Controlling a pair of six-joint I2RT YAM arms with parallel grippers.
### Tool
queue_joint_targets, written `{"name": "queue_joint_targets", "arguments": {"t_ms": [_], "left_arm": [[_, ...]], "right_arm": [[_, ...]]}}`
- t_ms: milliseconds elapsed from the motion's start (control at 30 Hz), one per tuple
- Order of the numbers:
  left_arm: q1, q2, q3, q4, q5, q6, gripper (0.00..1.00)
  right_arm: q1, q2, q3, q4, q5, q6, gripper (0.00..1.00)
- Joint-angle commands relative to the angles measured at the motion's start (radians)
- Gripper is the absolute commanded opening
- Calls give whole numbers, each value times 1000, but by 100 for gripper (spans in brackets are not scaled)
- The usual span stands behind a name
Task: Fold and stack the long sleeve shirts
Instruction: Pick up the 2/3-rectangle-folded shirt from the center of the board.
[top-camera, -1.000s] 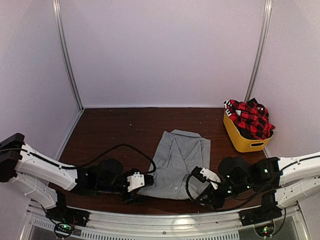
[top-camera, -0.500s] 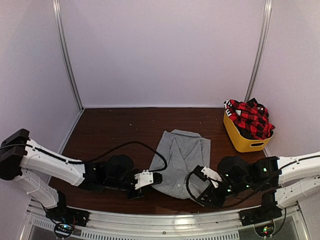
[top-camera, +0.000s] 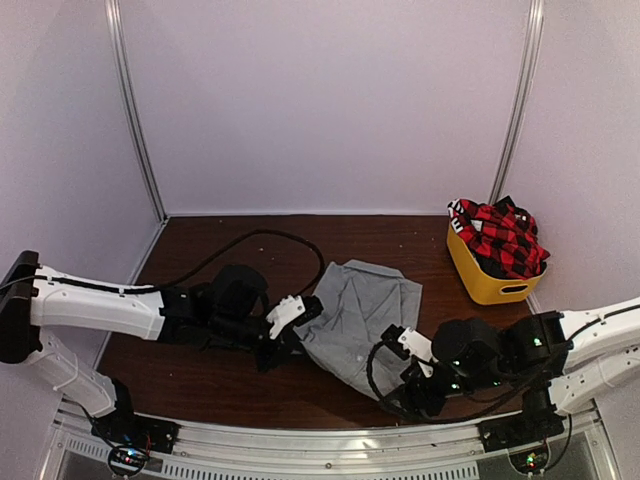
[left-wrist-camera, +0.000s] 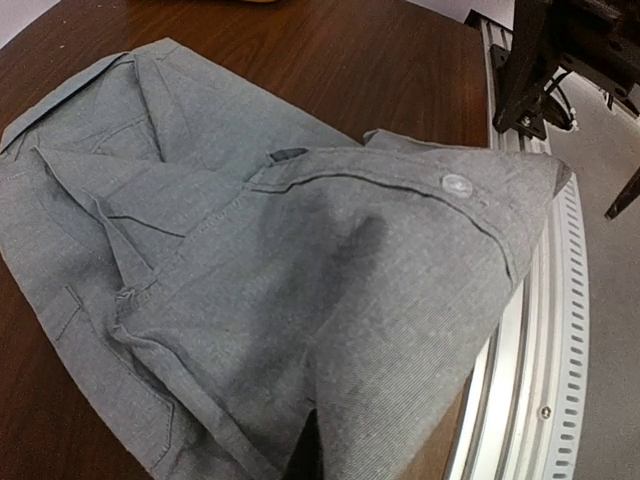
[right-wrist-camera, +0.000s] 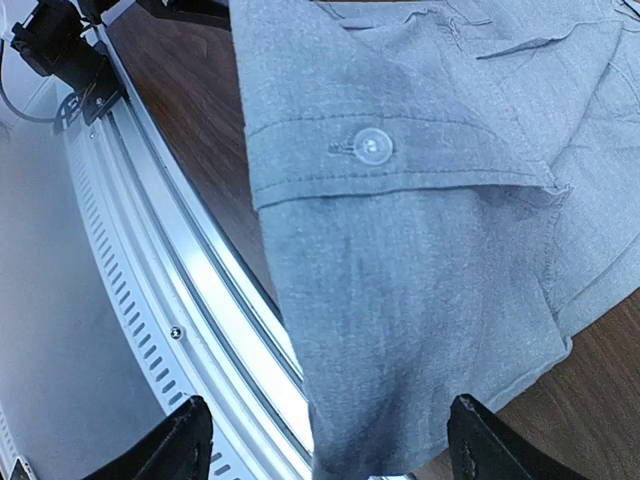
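Fingers (right-wrist-camera: 186, 445) of our right gripper (right-wrist-camera: 330, 455) stand spread wide, gripping nothing, with the grey shirt (top-camera: 365, 310) draped between them. Our left gripper (top-camera: 306, 308) is clenched on that shirt's left edge, though cloth hides its fingers in its own wrist view. We see the shirt rumpled mid-scene on the table (top-camera: 220, 260). The plaid shirt (top-camera: 500, 238) sits bunched in the yellow tub (top-camera: 487, 288), far right.

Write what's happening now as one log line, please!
left pincer: shut on grey shirt | right pincer: open | plaid shirt: in yellow tub

Open table (top-camera: 190, 240) left; grey shirt (top-camera: 365, 310) centre, yellow tub (top-camera: 480, 285) far right.
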Motion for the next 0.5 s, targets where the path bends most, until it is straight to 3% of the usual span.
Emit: {"name": "queue_joint_targets", "arguments": {"t_ms": [0, 267, 400, 467], "left_arm": [[22, 27, 63, -59, 101, -81, 0], [76, 6, 85, -70, 201, -131, 0], [78, -12, 77, -71, 234, -132, 0], [80, -21, 71, -81, 234, -139, 0]], "right_arm": [[55, 37, 53, -33, 152, 9, 83], [101, 181, 106, -117, 246, 17, 77], [105, 219, 124, -130, 262, 5, 64], [107, 228, 132, -125, 250, -4, 52]]}}
